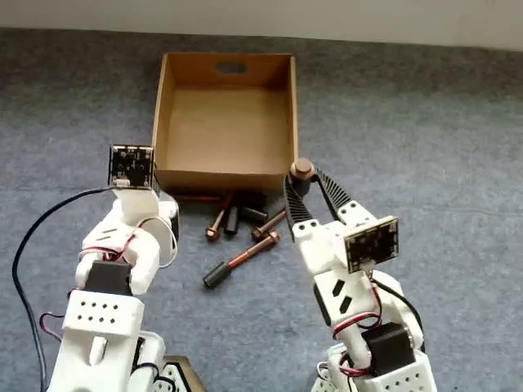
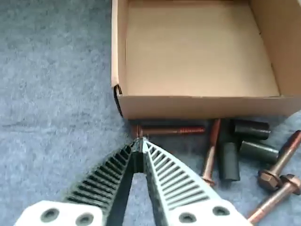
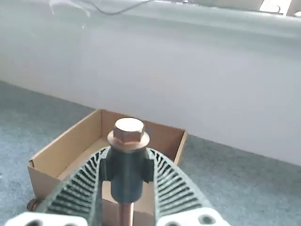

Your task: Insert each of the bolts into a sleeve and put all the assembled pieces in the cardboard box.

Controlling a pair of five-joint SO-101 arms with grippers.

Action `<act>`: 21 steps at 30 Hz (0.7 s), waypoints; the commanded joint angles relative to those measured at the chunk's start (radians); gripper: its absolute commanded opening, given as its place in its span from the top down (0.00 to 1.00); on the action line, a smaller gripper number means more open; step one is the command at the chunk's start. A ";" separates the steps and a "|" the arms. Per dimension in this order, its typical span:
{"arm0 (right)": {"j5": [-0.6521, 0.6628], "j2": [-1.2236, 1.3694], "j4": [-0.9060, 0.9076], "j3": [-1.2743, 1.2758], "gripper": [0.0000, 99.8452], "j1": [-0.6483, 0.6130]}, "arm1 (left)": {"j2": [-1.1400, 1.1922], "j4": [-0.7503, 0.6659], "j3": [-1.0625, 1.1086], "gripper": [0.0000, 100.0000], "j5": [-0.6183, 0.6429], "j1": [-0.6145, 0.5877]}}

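Your right gripper [image 3: 127, 157]: clamped on a black sleeve [image 3: 126, 181], copper bolt [image 3: 128, 133] sticking out, hex head up.
Your left gripper [image 2: 140, 145]: fingers together.

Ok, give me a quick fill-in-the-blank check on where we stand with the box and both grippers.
1. The cardboard box is ____ inside.
2. The right gripper is shut on a black ____ with a bolt already through it.
3. The left gripper has its jaws ____, with nothing between them.
Missing words: empty; sleeve; shut.
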 commanded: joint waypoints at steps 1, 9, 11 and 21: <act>-0.009 0.148 0.047 -0.213 0.99 0.015 | -0.019 -0.068 0.074 0.99 -0.006 -0.027; -0.130 0.708 0.067 -0.535 0.99 0.008 | -0.019 -0.278 0.259 0.99 -0.006 -0.090; -0.212 0.851 0.067 -0.615 0.99 0.008 | -0.019 -0.338 0.295 0.99 -0.006 -0.084; -0.215 1.527 0.071 -1.115 0.99 0.016 | -0.012 -0.427 0.346 0.99 -0.037 -0.082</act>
